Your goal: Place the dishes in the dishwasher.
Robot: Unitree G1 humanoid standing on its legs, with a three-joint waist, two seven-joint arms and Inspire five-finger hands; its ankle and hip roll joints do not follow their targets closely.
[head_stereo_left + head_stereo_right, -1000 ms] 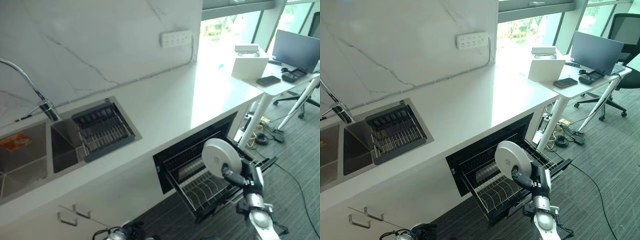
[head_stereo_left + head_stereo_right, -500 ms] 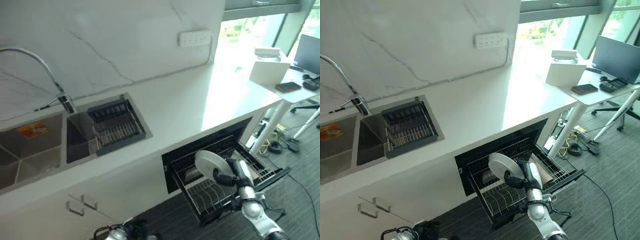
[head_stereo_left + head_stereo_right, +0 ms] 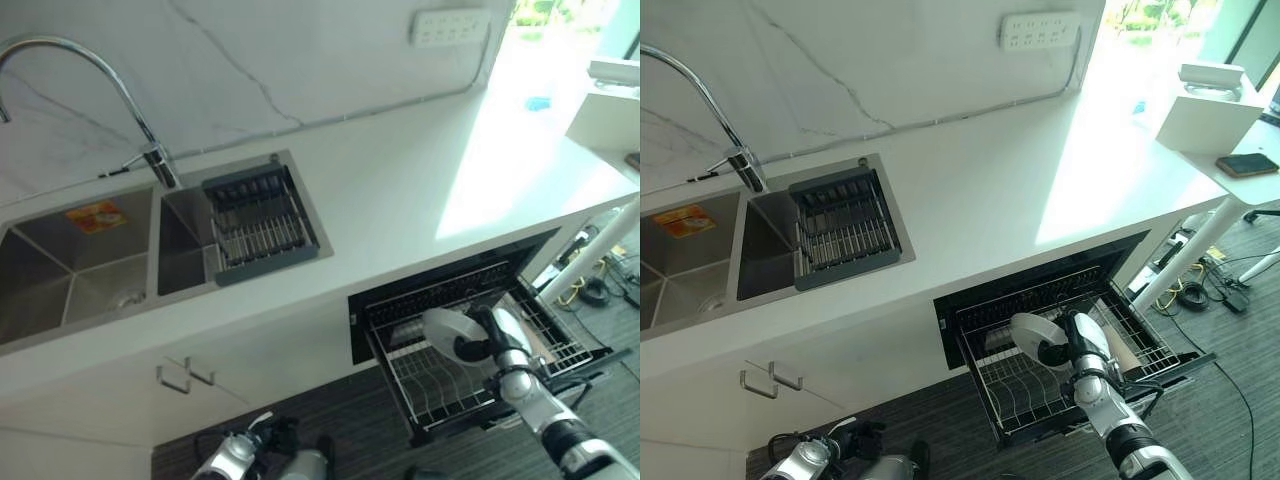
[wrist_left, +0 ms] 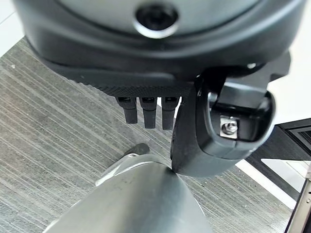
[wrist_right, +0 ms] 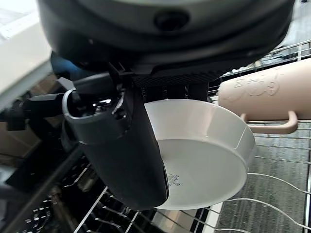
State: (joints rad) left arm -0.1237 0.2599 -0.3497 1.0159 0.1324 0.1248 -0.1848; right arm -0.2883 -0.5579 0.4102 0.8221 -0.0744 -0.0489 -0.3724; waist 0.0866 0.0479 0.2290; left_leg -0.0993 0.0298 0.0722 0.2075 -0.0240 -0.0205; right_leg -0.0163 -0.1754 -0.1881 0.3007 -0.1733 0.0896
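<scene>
- Plate [image 5: 204,160], white and round, is pinched by the right hand [image 5: 121,145]: the thumb lies across its face and the fingers [image 5: 167,92] curl behind its rim.
- From the head views, the plate [image 3: 445,335] is held on edge, low over the wire rack [image 3: 440,385] of the pulled-out dishwasher drawer [image 3: 1015,400], with the right hand [image 3: 495,335] reaching in from the robot's right.
- In the same rack, just beside the plate, lies a pinkish cup [image 5: 257,94] on its side (its handle points toward the wires).
- Dishwasher opening [image 3: 450,280] sits under the white worktop [image 3: 400,190], dark inside.
- On the worktop's left part is a double steel sink [image 3: 80,270] with a curved tap [image 3: 100,90]; a dark draining basket [image 3: 262,225] hangs in the sink's right basin.
- An orange-red item [image 3: 95,215] lies at the back of the left basin; what it is I cannot tell.
- Left hand [image 4: 146,109] hangs low over the grey striped floor [image 4: 48,145], fingers straight and relaxed, holding nothing.
- A socket strip [image 3: 1040,28] is fixed to the marble wall [image 3: 860,60].
</scene>
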